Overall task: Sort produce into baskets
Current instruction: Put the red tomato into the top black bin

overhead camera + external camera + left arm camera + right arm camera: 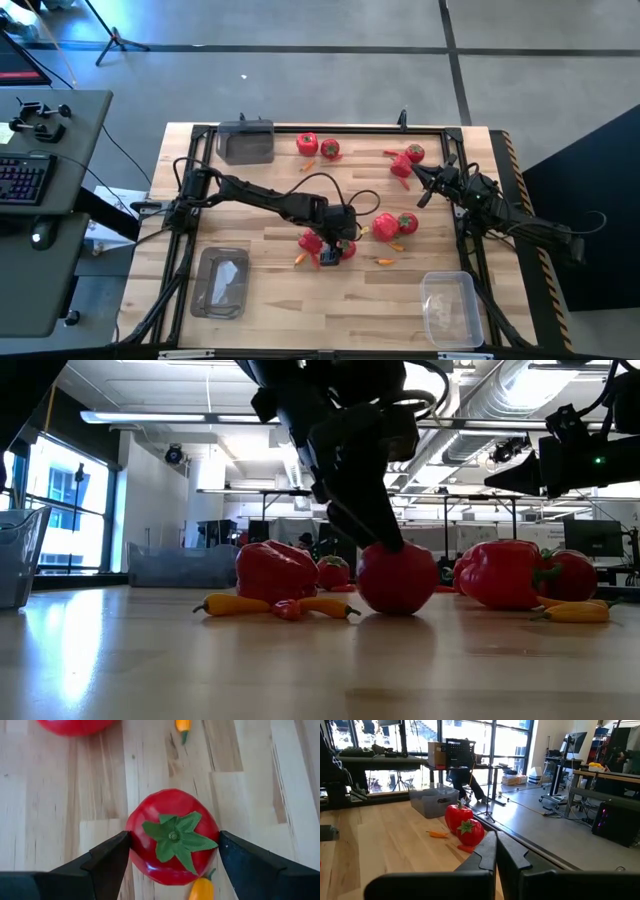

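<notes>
Left end effector straddling a round red fruit at mid-surface.

The wooden surface (270, 300) carries three clear tubs: one at the far left corner (246, 141), one near left (220, 283), one near right (451, 309). Red bell peppers (388, 227) and slim orange pieces (386, 261) lie scattered between them. The left end effector (172, 857) is spread wide, its fingers (107, 857) flanking the green-topped round fruit (172, 837); an orange piece (201, 890) lies against the fruit. The right end effector (495, 851) hangs clamped empty over the far right edge.
</notes>
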`<act>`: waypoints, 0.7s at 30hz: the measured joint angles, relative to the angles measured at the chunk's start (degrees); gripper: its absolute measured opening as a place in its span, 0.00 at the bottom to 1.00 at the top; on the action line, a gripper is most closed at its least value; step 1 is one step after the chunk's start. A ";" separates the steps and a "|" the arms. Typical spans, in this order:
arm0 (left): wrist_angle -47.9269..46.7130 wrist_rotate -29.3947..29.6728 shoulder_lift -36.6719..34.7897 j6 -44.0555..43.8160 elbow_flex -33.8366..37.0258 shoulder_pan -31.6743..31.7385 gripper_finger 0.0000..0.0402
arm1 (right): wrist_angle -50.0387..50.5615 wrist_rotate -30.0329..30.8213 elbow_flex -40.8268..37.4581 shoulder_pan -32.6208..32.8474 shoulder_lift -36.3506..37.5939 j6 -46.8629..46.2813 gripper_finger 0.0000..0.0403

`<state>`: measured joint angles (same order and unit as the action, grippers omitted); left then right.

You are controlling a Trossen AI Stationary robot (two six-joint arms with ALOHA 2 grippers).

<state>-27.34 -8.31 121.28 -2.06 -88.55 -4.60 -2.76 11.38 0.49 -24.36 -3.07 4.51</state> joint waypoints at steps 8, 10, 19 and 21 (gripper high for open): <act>-0.62 0.27 0.06 1.73 0.02 0.04 0.61 | -0.02 0.00 0.00 0.00 0.07 0.00 0.00; -0.71 0.29 0.06 1.78 0.02 0.07 0.58 | -0.02 0.00 0.00 0.00 0.07 0.00 0.00; -1.38 0.27 -0.08 2.66 0.07 0.16 0.49 | -0.02 0.01 0.00 0.00 0.09 0.00 0.00; -1.70 0.32 -0.29 2.75 0.13 0.29 0.49 | -0.02 0.00 0.00 0.01 0.09 0.00 0.00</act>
<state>-29.04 -7.99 120.99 0.69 -88.43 -4.31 -2.79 11.38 0.49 -24.35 -2.98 4.51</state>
